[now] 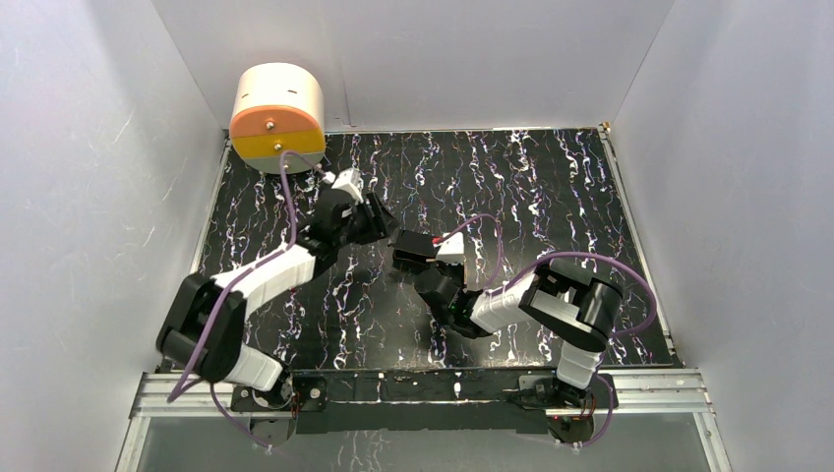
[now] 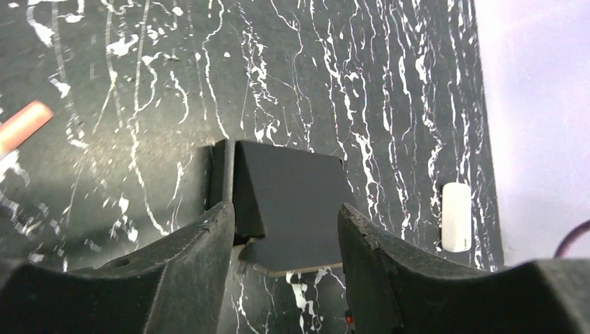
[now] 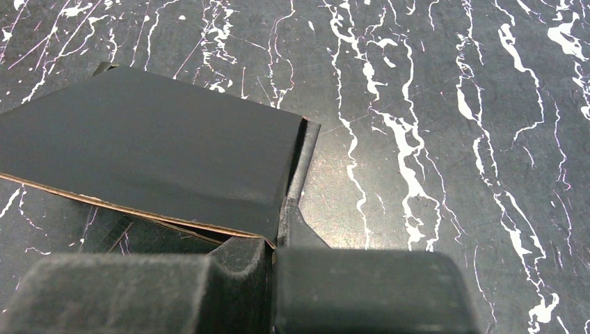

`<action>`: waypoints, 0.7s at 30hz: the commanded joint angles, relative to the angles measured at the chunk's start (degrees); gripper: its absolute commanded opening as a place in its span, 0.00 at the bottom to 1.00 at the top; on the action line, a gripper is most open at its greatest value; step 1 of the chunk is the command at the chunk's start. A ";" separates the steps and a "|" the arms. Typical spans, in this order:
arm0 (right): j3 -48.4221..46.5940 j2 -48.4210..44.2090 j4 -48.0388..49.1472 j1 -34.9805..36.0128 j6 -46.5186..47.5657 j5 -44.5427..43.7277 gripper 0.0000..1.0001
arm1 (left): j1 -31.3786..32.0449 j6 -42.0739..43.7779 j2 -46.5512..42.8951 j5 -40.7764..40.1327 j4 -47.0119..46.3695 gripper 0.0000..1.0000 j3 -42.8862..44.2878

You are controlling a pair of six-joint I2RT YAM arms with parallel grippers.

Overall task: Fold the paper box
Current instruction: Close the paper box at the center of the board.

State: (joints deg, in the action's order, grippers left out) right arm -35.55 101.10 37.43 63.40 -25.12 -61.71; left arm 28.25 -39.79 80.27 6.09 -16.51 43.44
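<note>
Judging the fold about half done, we find the paper box near the middle of the marbled table, between both arms, one side wall creased upright and a broad panel laid over but untucked, its edge lifting. The right gripper is closed tight, apparently pinching that thin wall. The left gripper stands well parted, just short of the box, not gripping it; seating the panel looks left to do.

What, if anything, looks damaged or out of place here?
Nothing stands out. The paper box is part-folded, one panel raised aslant, pinched at an edge by the right gripper; the left gripper stands open just short of it. No tears show.
</note>
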 commanded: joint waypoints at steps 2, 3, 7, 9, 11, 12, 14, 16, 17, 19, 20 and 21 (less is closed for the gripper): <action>1.40 1.98 -6.26 0.16 1.11 4.52 0.00 | -0.53 4.51 10.01 7.97 2.83 0.50 7.04; 1.43 1.99 -5.84 0.13 1.33 4.65 0.00 | -0.54 4.52 11.69 9.04 2.78 0.48 7.83; 1.28 2.33 -5.23 0.15 2.30 4.91 0.00 | -0.56 3.21 16.29 13.87 0.96 0.38 9.05; 1.12 2.60 -4.94 0.14 2.65 5.02 0.00 | -0.52 2.29 17.50 15.54 -0.10 0.35 8.72; 0.95 2.91 -4.83 0.15 2.83 5.11 0.00 | -0.56 1.36 18.42 16.97 -0.73 0.32 8.14; 0.86 3.06 -4.68 0.23 2.97 5.25 0.00 | -0.56 0.71 18.61 17.72 -1.62 0.30 7.49; 0.54 3.50 -4.60 0.15 3.19 5.34 0.00 | -0.56 -0.59 18.54 18.56 -3.72 0.25 6.01; 0.22 3.87 -4.56 0.19 3.40 5.73 0.00 | -0.56 -1.17 18.53 18.84 -4.52 0.20 5.30; 0.02 4.12 -4.55 0.17 3.40 5.87 0.00 | -0.50 -1.20 18.60 19.20 -4.50 0.17 5.19; -0.24 4.48 -4.64 0.08 3.50 6.43 0.00 | -0.31 -1.34 18.82 19.56 -4.33 0.12 4.89; -0.33 4.52 -4.65 0.15 3.60 6.65 0.00 | -0.24 -1.33 18.82 19.65 -4.20 0.11 4.59; -0.39 4.49 -4.53 0.14 3.64 6.83 0.00 | -0.15 -1.34 18.79 19.54 -4.15 0.10 4.18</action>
State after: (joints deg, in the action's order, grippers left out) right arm -35.88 102.13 38.83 63.59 -21.41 -62.02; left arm 26.28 -39.88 98.96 18.81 -20.88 49.15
